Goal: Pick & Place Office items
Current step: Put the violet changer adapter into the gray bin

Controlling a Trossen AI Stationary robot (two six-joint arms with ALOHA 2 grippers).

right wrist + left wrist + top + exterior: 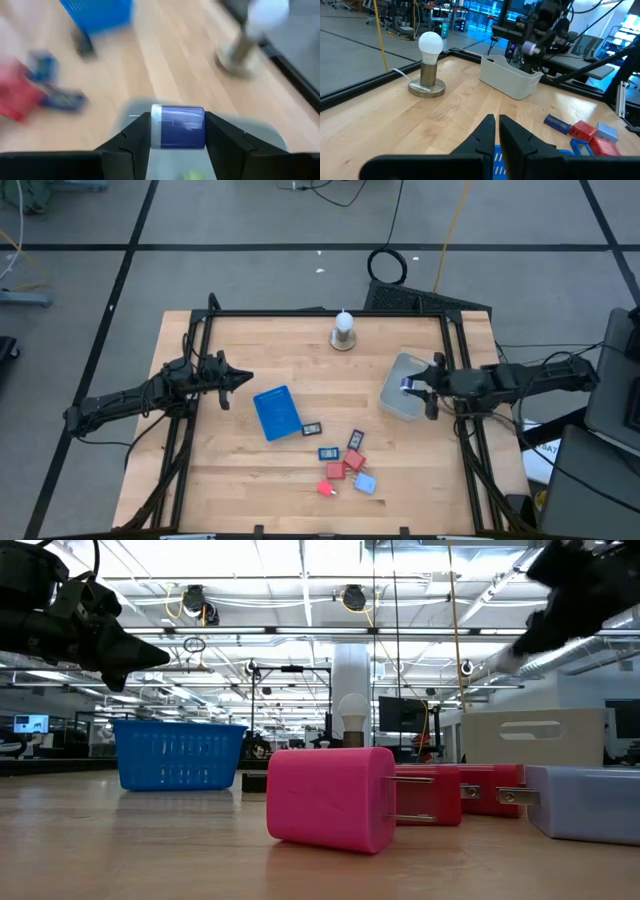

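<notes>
Pink and closest to the low lens, a charger block [330, 798] lies on its side with 2 prongs showing, part of the loose group of office items [345, 465] on the wooden table [230, 470]. Taking the grey container [398, 397] as the landmark and reading from left to right: the left claw [243, 380] hangs well to the container's left, beyond the blue basket [277, 412], its 2 fingers pressed together on nothing, and it looks to be waiting; the basket sits between that claw and the container; the office items, red, light-blue and dark pieces, lie near the basket's right corner and toward the front edge from the container; a bulb on a round base [343, 330] stands behind and to the left of the container.

The right claw [410, 385] is directly over the container, clamped on 1 small blue-and-white piece [177, 126]; from the wrist camera the piece sits crosswise between the fingers, its long axis spanning from one finger to the other, with the container's grey floor straight beneath it and a small green shape already inside.

My reading is that the drop turns on this 1 relation: piece above the opening, inside the rim [492, 65], so parting the fingers should let it fall in. For the remaining pieces the right arm appears nearer the container, though the group lies roughly between both arms; the left arm has the basket in its way.
</notes>
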